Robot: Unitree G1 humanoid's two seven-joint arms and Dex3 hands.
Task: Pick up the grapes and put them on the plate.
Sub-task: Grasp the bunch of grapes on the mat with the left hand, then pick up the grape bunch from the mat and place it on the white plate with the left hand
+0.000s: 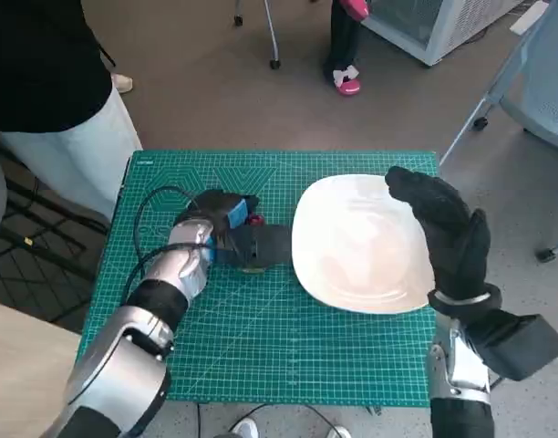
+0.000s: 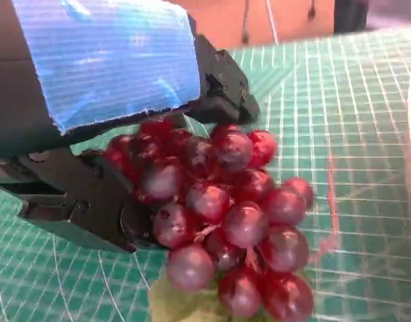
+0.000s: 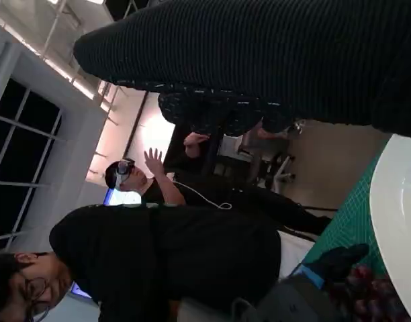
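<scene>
The bunch of dark red grapes lies on the green mat with a pale green leaf under it. My left hand grips the bunch, its black fingers pressed against both sides; in the head view only a bit of red grape shows past it. The white plate sits just right of that hand, with nothing on it. My gloved right hand hovers above the plate's right rim, fingers spread and holding nothing. The right wrist view shows the plate's edge and the grapes beside it.
A green cutting mat covers the small table. A black cable loops over its left part. A person in a black top stands at the table's far left. Feet in pink shoes and chair legs are beyond it.
</scene>
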